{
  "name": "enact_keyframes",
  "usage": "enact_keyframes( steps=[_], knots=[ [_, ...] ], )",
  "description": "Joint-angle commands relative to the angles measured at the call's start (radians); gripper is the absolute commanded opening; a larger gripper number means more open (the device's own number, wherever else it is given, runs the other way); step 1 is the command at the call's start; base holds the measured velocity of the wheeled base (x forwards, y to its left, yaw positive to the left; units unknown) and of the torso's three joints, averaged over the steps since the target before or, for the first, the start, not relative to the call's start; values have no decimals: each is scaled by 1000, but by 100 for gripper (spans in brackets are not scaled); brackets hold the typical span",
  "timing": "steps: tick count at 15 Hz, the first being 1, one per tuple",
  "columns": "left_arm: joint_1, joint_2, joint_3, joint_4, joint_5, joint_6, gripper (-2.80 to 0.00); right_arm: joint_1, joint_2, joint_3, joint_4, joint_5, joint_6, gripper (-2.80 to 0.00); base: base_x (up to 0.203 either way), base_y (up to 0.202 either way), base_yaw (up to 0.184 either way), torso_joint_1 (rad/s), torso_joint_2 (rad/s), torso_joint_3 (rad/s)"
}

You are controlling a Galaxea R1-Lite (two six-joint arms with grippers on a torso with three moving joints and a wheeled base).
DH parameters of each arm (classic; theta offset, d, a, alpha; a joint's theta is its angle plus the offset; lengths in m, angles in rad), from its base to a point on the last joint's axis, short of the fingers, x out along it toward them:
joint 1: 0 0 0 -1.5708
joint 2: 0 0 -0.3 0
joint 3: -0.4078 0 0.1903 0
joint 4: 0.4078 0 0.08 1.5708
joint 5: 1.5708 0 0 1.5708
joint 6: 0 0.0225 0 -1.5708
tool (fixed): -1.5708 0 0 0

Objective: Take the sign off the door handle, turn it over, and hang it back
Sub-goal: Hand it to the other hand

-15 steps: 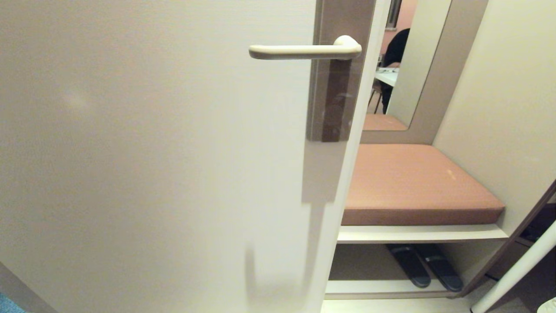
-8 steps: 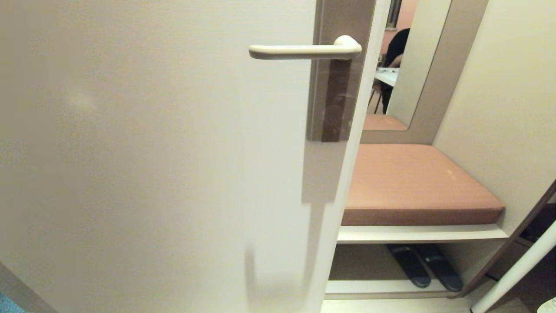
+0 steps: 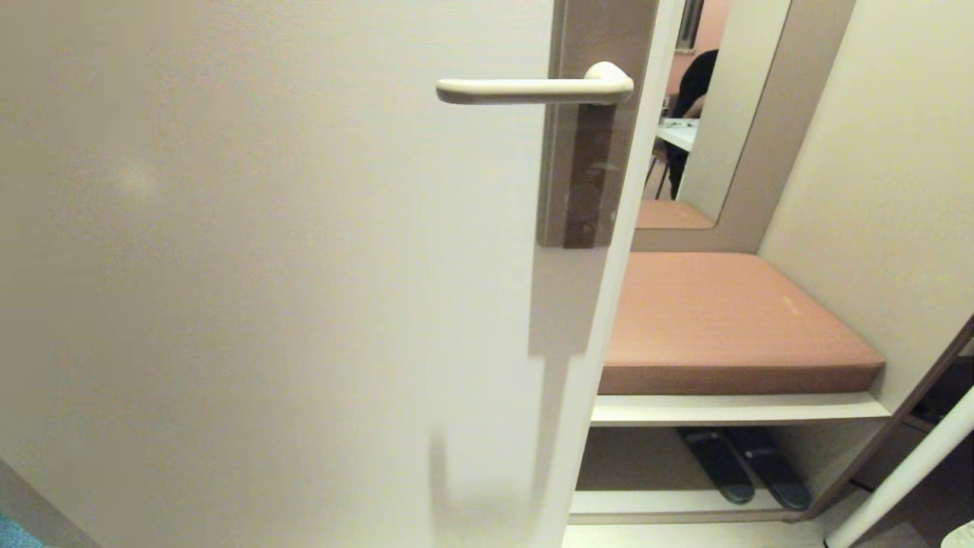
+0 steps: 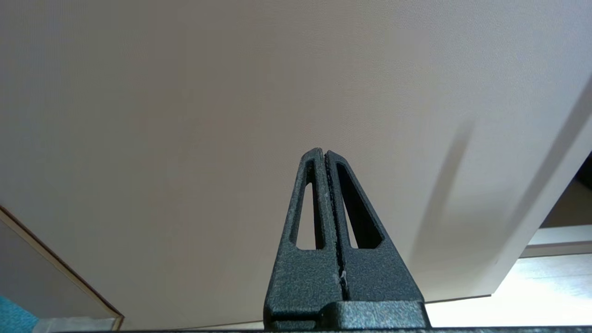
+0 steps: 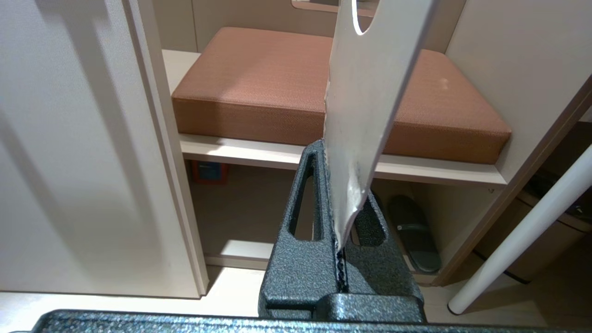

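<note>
Right now my right tool (image 5: 341,194) pinches the sign (image 5: 370,92).
No lettering readable; door handle (image 3: 533,90) bare, left tool (image 4: 325,159) closed empty.

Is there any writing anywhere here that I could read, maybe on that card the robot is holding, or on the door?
No text can be read in these views.
The sign: clamped edge-on in the right gripper; only a plain white face shows, no print legible.
The door handle and its plate: no marking visible.
A small orange and blue item under the bench: too blurred to read.
</note>
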Motion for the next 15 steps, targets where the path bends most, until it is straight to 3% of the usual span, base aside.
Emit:
enact_keyframes(
  steps=[1,15],
  knots=[
    [0,0,0,0,0,-3,-280,0,1,0,0,0,-1,-280,0,0,0,0,0,0],
    [0,0,0,1,-3,8,-280,0,1,0,0,0,-1,-280,0,0,0,0,0,0]
  ],
)
